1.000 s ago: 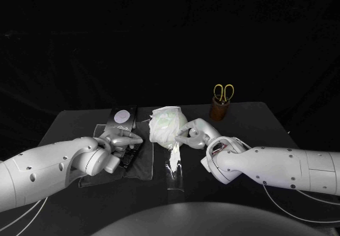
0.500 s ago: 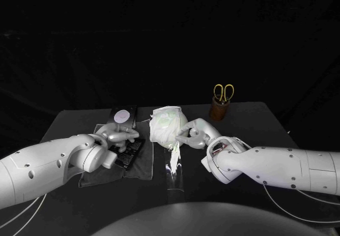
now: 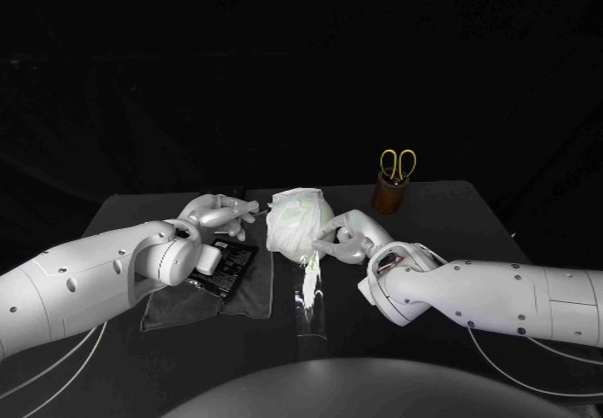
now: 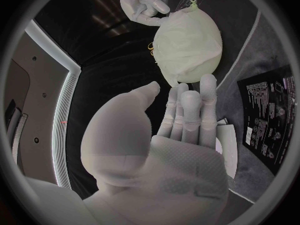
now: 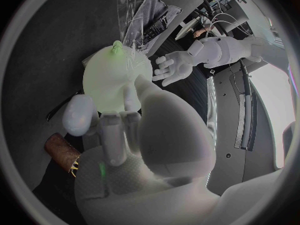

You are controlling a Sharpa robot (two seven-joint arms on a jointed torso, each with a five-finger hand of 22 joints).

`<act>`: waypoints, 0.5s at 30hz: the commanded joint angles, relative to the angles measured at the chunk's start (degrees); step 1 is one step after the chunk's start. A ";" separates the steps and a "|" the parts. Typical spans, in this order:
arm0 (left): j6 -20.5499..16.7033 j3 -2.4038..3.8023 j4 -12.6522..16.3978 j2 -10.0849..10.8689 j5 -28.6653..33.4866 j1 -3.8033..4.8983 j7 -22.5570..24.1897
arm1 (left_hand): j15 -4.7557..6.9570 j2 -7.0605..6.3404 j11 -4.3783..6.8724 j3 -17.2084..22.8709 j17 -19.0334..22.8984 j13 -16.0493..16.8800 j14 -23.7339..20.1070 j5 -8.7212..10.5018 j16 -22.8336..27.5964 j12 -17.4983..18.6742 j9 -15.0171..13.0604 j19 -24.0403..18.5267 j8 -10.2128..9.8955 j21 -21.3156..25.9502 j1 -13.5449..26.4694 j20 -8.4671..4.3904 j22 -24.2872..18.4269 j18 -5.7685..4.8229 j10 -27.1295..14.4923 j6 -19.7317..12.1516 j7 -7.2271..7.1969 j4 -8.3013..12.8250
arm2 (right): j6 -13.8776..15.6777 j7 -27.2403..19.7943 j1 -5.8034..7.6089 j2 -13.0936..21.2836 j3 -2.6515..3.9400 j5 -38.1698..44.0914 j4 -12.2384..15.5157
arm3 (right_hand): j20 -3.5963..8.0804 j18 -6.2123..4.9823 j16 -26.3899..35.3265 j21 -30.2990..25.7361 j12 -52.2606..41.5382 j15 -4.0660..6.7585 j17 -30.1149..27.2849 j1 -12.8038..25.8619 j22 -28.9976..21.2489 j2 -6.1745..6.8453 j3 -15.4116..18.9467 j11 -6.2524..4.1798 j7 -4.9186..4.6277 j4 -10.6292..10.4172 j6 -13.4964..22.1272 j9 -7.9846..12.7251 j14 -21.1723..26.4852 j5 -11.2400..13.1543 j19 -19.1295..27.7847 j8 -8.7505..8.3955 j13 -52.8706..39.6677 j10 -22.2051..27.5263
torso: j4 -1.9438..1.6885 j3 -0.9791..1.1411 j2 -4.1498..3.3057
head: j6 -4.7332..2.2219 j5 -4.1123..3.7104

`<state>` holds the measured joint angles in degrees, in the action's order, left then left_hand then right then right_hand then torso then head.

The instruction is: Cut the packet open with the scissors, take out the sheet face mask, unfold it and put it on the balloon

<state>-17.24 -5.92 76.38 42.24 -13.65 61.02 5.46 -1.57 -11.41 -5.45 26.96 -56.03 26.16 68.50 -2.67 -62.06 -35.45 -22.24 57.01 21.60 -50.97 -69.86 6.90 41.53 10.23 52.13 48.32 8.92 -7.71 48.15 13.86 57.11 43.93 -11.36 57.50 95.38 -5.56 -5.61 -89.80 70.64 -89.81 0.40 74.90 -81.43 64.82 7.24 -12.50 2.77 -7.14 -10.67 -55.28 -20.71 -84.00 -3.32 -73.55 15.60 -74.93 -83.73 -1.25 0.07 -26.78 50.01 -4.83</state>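
- Since the earlier frame, my left hand (image 3: 216, 212) has lifted off the packet (image 3: 224, 263) and moved up toward the balloon (image 5: 109, 80).
- The packet, which that hand had been covering, now lies in plain sight. It is flat on the grey cloth (image 3: 252, 296), on the left part of the worktop (image 3: 434, 218).
- My left fingers (image 4: 190, 107) are stretched out side by side with the thumb set apart, and they hold nothing. Their tips point at the balloon and sit just beside it without touching.
- The balloon stands near the middle of the worktop, between my two hands, about where it stood before.
- The white mask (image 3: 295, 222) is draped over the balloon, rumpled, and hangs down its near side.
- My right hand (image 3: 349, 237) is still at the balloon's other side. Its thumb and a finger are closed in a pinch on the covered surface, with the other fingers curled back clear of it.
- I cannot tell whether that pinch has the mask alone or the balloon under it as well.
- A strip of clear film (image 3: 308, 300) lies on the worktop, running from under the balloon toward me.
- The scissors (image 3: 397, 162) stand handles-up in a brown holder (image 3: 389, 198) at the far right, well apart from both hands.
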 commanded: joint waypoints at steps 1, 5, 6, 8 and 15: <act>6.71 0.13 -0.64 -0.83 0.45 0.11 -0.09 | -0.10 -1.47 0.10 -1.83 1.97 -0.50 -1.92 -0.17 1.51 0.96 0.36 -0.05 -0.37 0.97 0.47 0.12 -0.41 0.25 -1.59 -0.57 0.02 -0.50 | -0.94 0.20 -0.01 -0.06 0.02 0.50 -0.09 | 0.10 -0.16 -0.20 0.22 -0.19 0.35 15.10 0.13 0.03 -0.47 -0.41 0.17 -0.41 -0.03 0.13 -0.05 -6.00 0.30 -0.48 -0.17 -15.07 -6.27 | -0.01 0.04 0.01 | -0.01 0.02; 8.54 0.18 -1.18 -1.61 -1.68 0.12 -1.43 | -0.84 -2.15 -0.63 -4.25 5.17 -0.87 -6.81 -0.06 3.73 1.39 1.38 -1.31 -2.04 2.67 -1.07 0.67 -1.21 0.04 -5.23 -3.88 0.21 -0.98 | -0.98 0.19 -0.01 -0.08 0.03 0.47 -0.07 | 0.10 -0.16 -0.20 0.22 -0.19 0.35 15.10 0.13 0.03 -0.47 -0.41 0.17 -0.41 -0.03 0.13 -0.05 -6.00 0.30 -0.48 -0.17 -15.07 -6.27 | -0.06 0.05 0.01 | -0.01 -0.02; 8.79 0.19 -1.26 -1.75 -2.20 0.12 -1.65 | -1.50 -2.14 -1.26 -5.32 5.38 -1.02 -8.70 -0.08 3.69 1.55 1.74 -2.17 -2.45 3.65 -2.35 1.15 -1.64 -0.07 -7.49 -4.92 0.33 -0.92 | -0.99 0.19 -0.01 -0.09 0.03 0.46 -0.07 | 0.10 -0.16 -0.20 0.21 -0.19 0.33 15.10 0.17 0.02 -0.48 -0.42 0.19 -0.43 -0.04 0.13 -0.02 -6.00 0.30 -0.46 -0.22 -15.07 -6.27 | -0.07 0.04 0.01 | -0.01 -0.05; 8.94 0.20 -1.45 -2.08 -3.44 0.12 -1.96 | -2.25 -2.14 -1.99 -6.49 5.76 -1.29 -10.56 -0.10 3.83 1.84 2.04 -3.02 -2.78 4.69 -3.38 1.68 -2.13 -0.13 -9.69 -5.91 0.34 -0.92 | -1.00 0.18 -0.01 -0.10 0.03 0.45 -0.07 | 0.10 -0.16 -0.20 0.21 -0.19 0.33 15.10 0.17 0.02 -0.48 -0.42 0.19 -0.43 -0.04 0.13 -0.02 -6.00 0.30 -0.46 -0.22 -15.07 -6.27 | -0.07 -0.01 0.03 | -0.01 -0.05; 7.85 0.22 -1.93 -2.84 -5.57 0.12 -1.77 | -3.47 -1.35 -3.18 -10.38 6.81 -1.54 -13.56 -0.07 2.37 0.70 2.58 -3.72 -2.75 6.25 -6.23 3.00 -2.85 0.04 -13.49 -7.43 2.67 -1.17 | -1.00 0.17 -0.01 -0.13 0.04 0.43 -0.09 | 0.10 -0.16 -0.20 0.21 -0.19 0.33 15.10 0.17 0.02 -0.48 -0.42 0.19 -0.43 -0.04 0.13 -0.02 -6.00 0.30 -0.46 -0.22 -15.07 -6.27 | -0.14 0.01 0.00 | -0.01 0.00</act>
<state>-10.73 -5.78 74.43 39.61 -16.80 61.04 3.80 -4.96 -12.59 -8.66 16.70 -49.24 24.62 55.03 -2.67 -59.58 -34.63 -19.67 53.33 18.82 -44.81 -75.80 9.72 38.72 10.19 38.79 41.01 10.84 -8.88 47.96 13.86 57.13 43.85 -11.34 57.48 95.38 -5.55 -5.61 -89.75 70.60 -89.79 0.31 74.95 -81.43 64.77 7.24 -12.50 2.76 -7.27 -10.67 -55.15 -20.74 -83.91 -3.32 -73.55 15.62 -74.95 -83.72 -1.35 0.10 -26.74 50.01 -4.86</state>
